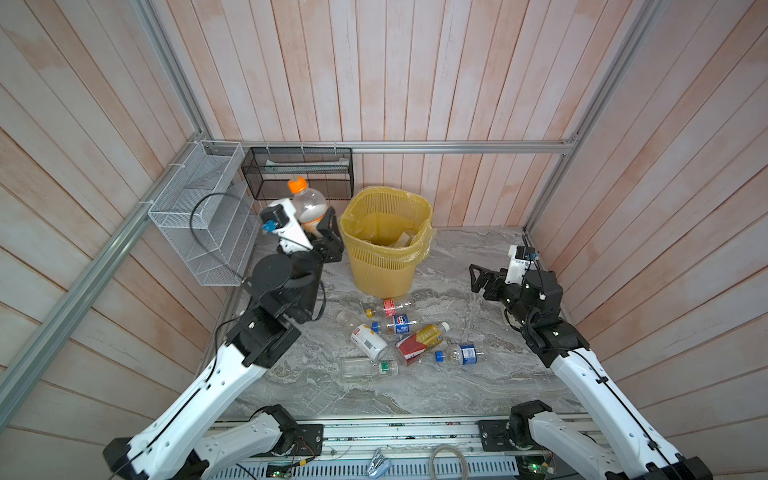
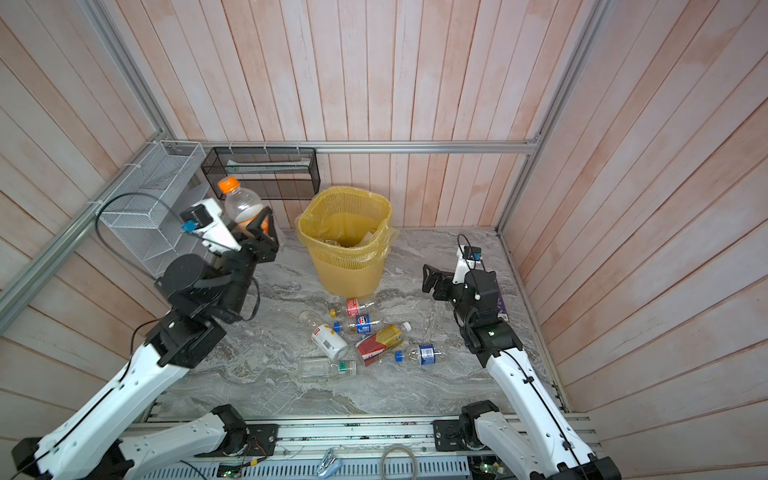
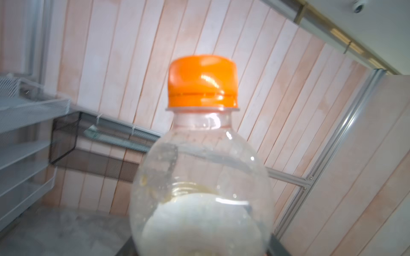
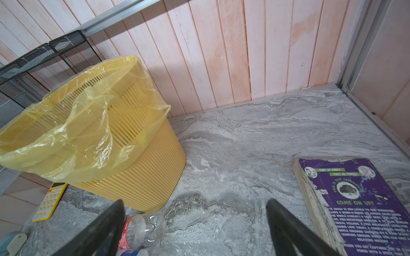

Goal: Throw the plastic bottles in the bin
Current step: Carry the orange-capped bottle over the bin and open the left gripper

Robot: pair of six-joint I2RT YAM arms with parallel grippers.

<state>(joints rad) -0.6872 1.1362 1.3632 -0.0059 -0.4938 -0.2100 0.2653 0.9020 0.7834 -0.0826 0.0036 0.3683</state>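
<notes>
A clear bottle with an orange cap (image 1: pixel 307 203) (image 2: pixel 243 205) (image 3: pixel 200 155) stands upright in my left gripper (image 1: pixel 320 226) (image 2: pixel 255 226) (image 3: pixel 199 249), which is shut on its lower body, raised just left of the bin's rim. The yellow lattice bin (image 1: pixel 382 270) (image 2: pixel 353 270) (image 4: pixel 137 172) with its yellow bag stands at the back middle. Several plastic bottles (image 1: pixel 399 336) (image 2: pixel 361 336) lie in a heap on the table in front of it. My right gripper (image 1: pixel 476 280) (image 2: pixel 428 278) (image 4: pixel 195 221) hangs open to the bin's right, empty, with a red-labelled bottle (image 4: pixel 142 230) beside one finger.
A white wire rack (image 1: pixel 199 224) and a black mesh basket (image 1: pixel 299 172) hang on the walls behind the left arm. A purple book (image 4: pixel 355 199) lies by the right wall. A yellow calculator (image 4: pixel 48 204) lies beside the bin.
</notes>
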